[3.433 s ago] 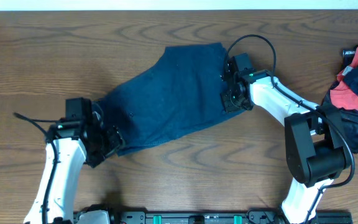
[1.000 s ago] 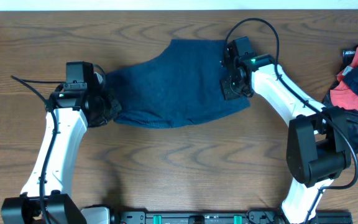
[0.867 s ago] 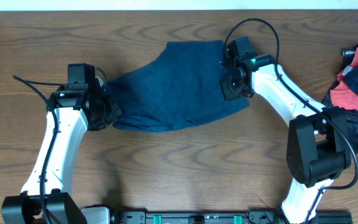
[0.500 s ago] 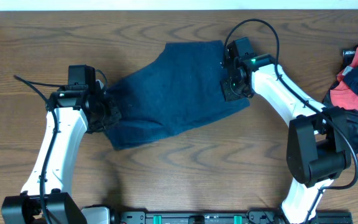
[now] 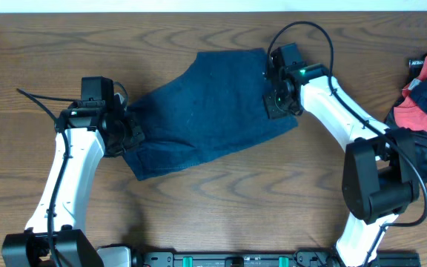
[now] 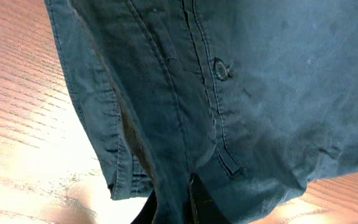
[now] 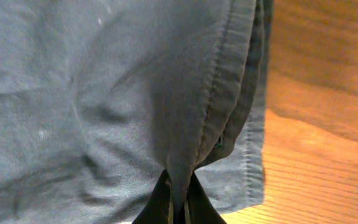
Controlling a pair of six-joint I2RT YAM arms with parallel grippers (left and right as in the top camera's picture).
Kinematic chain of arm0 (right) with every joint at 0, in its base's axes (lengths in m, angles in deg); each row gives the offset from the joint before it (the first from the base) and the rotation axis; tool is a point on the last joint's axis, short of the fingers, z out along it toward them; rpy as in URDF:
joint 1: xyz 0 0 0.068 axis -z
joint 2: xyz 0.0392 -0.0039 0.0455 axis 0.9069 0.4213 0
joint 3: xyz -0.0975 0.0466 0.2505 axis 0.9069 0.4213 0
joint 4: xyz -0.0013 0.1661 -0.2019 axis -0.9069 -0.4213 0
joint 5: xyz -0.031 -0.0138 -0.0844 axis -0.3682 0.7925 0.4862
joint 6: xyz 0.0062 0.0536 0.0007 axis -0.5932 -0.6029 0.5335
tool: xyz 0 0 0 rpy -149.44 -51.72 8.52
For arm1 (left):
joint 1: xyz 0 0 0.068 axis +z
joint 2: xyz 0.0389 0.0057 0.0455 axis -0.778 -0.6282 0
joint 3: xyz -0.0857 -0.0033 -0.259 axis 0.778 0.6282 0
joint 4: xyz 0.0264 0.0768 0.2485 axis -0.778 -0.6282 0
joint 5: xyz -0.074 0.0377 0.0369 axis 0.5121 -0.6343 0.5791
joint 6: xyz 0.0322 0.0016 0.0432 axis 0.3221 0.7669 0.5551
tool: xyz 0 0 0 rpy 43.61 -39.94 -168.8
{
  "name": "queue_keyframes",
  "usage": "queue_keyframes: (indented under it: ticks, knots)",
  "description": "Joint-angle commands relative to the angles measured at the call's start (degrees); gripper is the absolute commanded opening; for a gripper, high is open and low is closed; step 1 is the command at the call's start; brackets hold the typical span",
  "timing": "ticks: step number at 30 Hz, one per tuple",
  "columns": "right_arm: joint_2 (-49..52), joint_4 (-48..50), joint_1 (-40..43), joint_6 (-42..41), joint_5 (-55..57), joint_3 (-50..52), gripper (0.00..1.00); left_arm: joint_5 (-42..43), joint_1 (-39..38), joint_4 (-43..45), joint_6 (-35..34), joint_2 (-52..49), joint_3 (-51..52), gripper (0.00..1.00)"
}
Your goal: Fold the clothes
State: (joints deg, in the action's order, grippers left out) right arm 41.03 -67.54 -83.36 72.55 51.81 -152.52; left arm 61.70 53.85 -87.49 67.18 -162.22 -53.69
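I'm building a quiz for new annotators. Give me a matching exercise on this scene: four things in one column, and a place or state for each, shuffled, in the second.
Things
1. left pincer
2. right pincer
3. shorts
4. red garment heap

Places or states
a. lies untouched at the table's right edge
b. spread out between both arms
c. shut on cloth near a button
d. shut on a fold beside a stitched hem

Pairs: 1-c, 2-d, 3-b, 4-a.
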Motion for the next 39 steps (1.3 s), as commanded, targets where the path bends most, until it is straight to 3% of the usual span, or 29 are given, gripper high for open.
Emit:
queue_keyframes:
  ticks: [1, 10, 29, 39]
  knots:
    - [-4.6, 0.1, -0.5, 0.7, 2.6, -3.1, 0.01, -0.7, -0.1, 0.6, -0.5, -0.2, -1.2, 0.06]
    - [-11.8, -3.6, -0.4, 1.6, 6.3, -9.4, 0.01, -0.7, -0.1, 1.7, -2.3, 0.1, -8.0, 0.06]
    - [-17.0, -25.6, 4.9, 4.5, 15.9, -43.5, 0.01, 0.2, -0.3, -10.4, -2.9, 0.2, -48.2, 0.06]
    - [-22.8, -34.7, 4.9, 4.3, 17.3, -55.9, 0.01, 0.1, -8.1, -17.0, -2.7, 3.3, -58.6, 0.06]
